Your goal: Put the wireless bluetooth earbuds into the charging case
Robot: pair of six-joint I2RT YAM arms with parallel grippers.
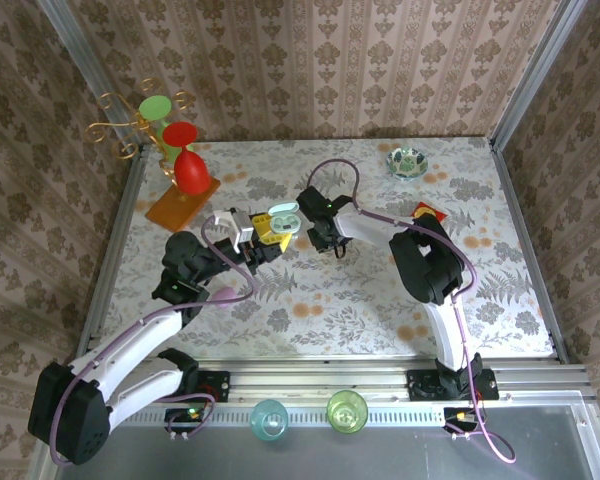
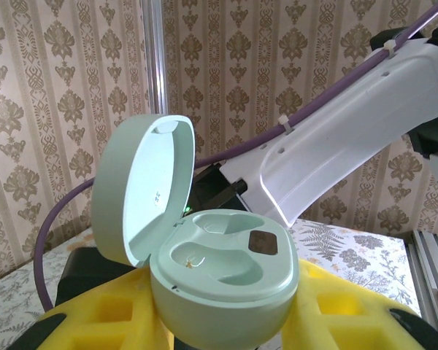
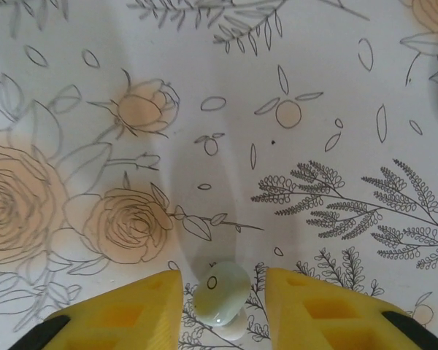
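1 pale earbud (image 3: 223, 293) lies between the spread jaws of the right gripper (image 3: 224, 281); the left gripper (image 2: 223, 328) pinches the open mint charging case (image 2: 226, 281).

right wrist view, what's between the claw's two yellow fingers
A pale earbud lies on the floral table between the right claw fingers, a gap each side; right wrist view.
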